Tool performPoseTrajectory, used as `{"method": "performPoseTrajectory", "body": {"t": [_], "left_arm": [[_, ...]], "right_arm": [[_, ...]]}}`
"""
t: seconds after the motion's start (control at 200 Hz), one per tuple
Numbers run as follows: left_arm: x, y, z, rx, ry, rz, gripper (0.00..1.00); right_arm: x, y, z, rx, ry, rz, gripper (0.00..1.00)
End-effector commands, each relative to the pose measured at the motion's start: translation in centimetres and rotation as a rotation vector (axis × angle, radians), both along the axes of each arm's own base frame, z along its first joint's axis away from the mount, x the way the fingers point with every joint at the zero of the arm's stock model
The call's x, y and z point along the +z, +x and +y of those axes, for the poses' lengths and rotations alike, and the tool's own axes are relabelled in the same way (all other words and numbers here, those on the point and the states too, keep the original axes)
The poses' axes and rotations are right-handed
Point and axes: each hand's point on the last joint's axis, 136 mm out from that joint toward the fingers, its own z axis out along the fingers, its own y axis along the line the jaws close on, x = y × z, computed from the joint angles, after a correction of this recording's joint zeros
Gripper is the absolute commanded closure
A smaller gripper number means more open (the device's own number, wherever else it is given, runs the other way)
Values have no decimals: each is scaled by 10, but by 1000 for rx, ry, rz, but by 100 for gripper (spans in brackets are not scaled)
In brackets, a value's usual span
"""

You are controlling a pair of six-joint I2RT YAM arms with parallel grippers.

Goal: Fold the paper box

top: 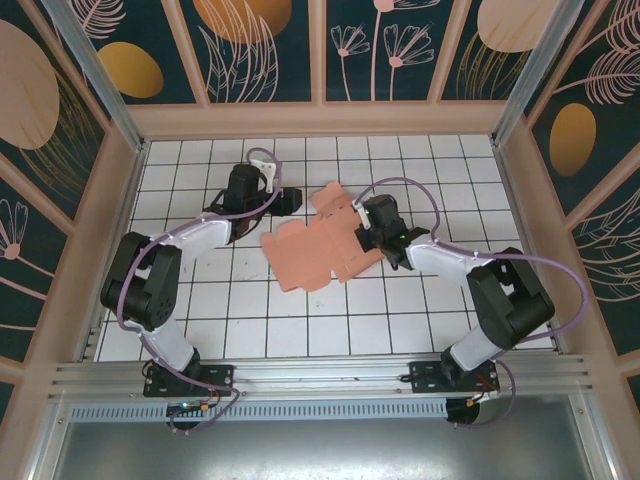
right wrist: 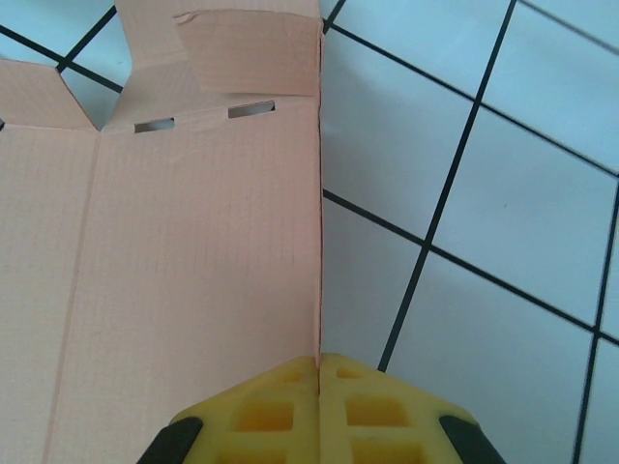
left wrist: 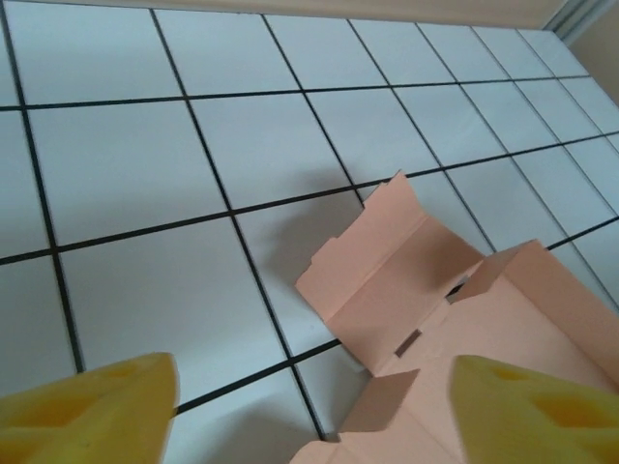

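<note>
On the table (top: 200, 300), the paper box (top: 312, 252) lies largely unfolded, right claw (right wrist: 319, 375) clamped on its edge, left claw (left wrist: 311, 414) apart.

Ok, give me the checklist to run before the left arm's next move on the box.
1. Right gripper clamped on the paper box edge: ok, jaws shut on it.
2. Left gripper open and empty: ok.
3. Box folded up: not ok, it lies largely flat on the tiled table.
4. Slots unblocked: ok.
5. Clamp firm enough for a pull: cannot tell.
</note>
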Motion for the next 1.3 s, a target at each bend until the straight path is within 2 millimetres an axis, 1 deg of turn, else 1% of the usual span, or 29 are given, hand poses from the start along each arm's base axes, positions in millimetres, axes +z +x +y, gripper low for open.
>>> {"method": "performPoseTrajectory", "body": {"t": [0.0,0.015,0.04,0.125,0.19,0.2,0.22,0.335,0.465,0.591,0.706,0.881,0.971,1.071,1.156,1.216,1.296], "left_arm": [[27,9,14,78,-67,-68,7],[28,10,17,87,-70,-69,3],[29,10,20,96,-74,-71,1],[29,13,30,128,-85,-68,1],[36,17,38,160,-104,-85,1],[29,14,41,166,-100,-71,1],[27,14,45,183,-101,-66,1],[26,16,63,269,-120,-52,1],[26,15,72,305,-131,-54,1],[28,15,80,334,-126,-60,1],[26,16,88,370,-119,-48,1],[17,20,95,388,-191,-5,1],[14,21,99,391,-213,9,1],[14,20,101,390,-196,-2,2],[14,20,100,374,-179,-6,2],[14,20,95,339,-170,-10,2],[17,19,87,272,-157,-23,1]], "right_arm": [[11,7,-2,-5,-143,-65,100],[12,7,0,0,-154,-71,100],[14,7,2,6,-170,-81,100],[19,8,8,20,-231,-114,100],[24,8,12,31,-280,-145,100],[24,8,13,34,-288,-149,100],[26,8,14,39,-303,-159,100],[35,9,22,57,-385,-218,100],[44,9,31,80,-461,-273,100],[47,7,40,103,-546,-329,100],[48,4,50,133,-614,-385,100],[47,-3,69,194,-702,-478,100],[44,-5,71,192,-769,-525,100],[44,-8,74,188,-787,-566,100],[43,-12,75,200,-826,-605,100],[45,-15,75,202,-844,-647,100],[43,-18,73,199,-847,-661,100]]}}
